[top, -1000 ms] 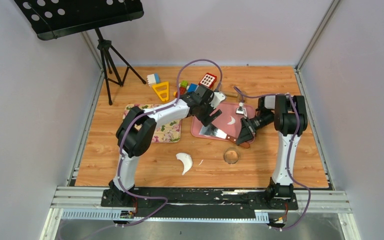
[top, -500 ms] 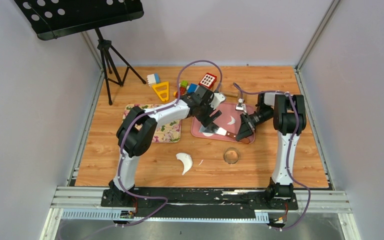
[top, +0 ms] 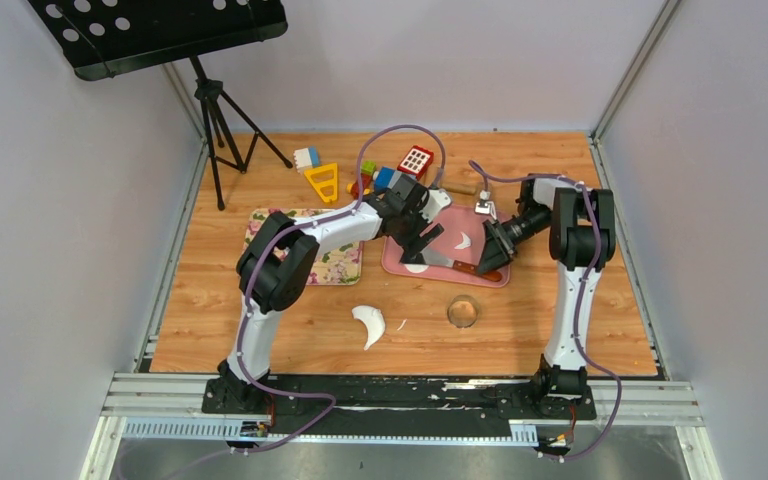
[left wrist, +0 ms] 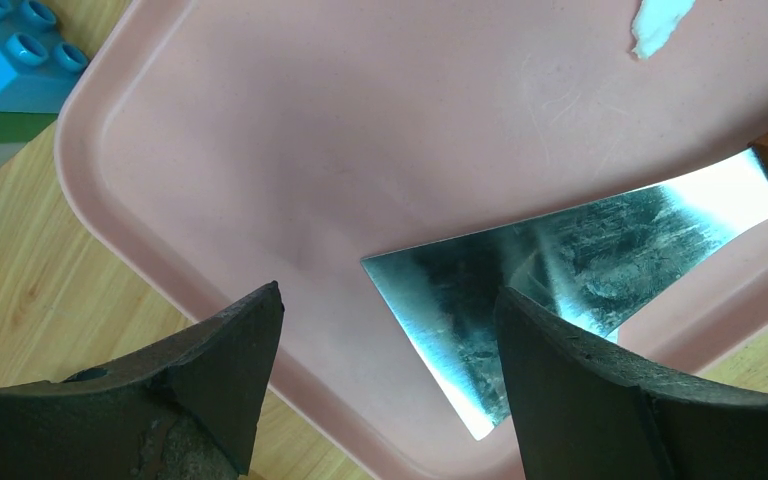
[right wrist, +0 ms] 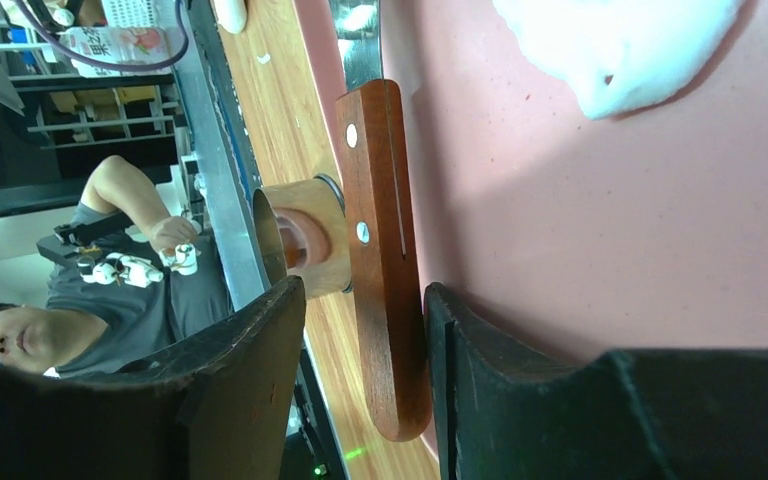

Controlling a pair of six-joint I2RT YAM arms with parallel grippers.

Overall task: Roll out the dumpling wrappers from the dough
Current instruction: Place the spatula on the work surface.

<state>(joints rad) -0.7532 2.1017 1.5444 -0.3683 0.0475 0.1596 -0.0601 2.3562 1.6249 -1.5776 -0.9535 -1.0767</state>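
A metal scraper with a wooden handle (top: 470, 268) lies on the pink tray (top: 460, 277); its blade (left wrist: 580, 270) shows in the left wrist view. My left gripper (top: 422, 243) (left wrist: 388, 295) is open and empty just above the blade and tray. My right gripper (top: 493, 250) (right wrist: 365, 290) is open, its fingers on either side of the handle (right wrist: 380, 250); one finger touches it. A small white dough scrap (top: 463, 240) (left wrist: 660, 25) (right wrist: 620, 40) lies on the tray. A white dough crescent (top: 368, 324) lies on the table. A round wrapper shows partly under the blade.
A small metal ring (top: 463, 312) (right wrist: 270, 235) stands on the table in front of the tray. A floral mat (top: 338, 262) lies left of the tray. Toy blocks (top: 375, 176) (left wrist: 20, 60) sit behind it. A music-stand tripod (top: 215, 120) stands at back left.
My right gripper has carried the scraper slightly back, so that it now lies on the tray with its handle off the front rim. The left gripper has barely shifted.
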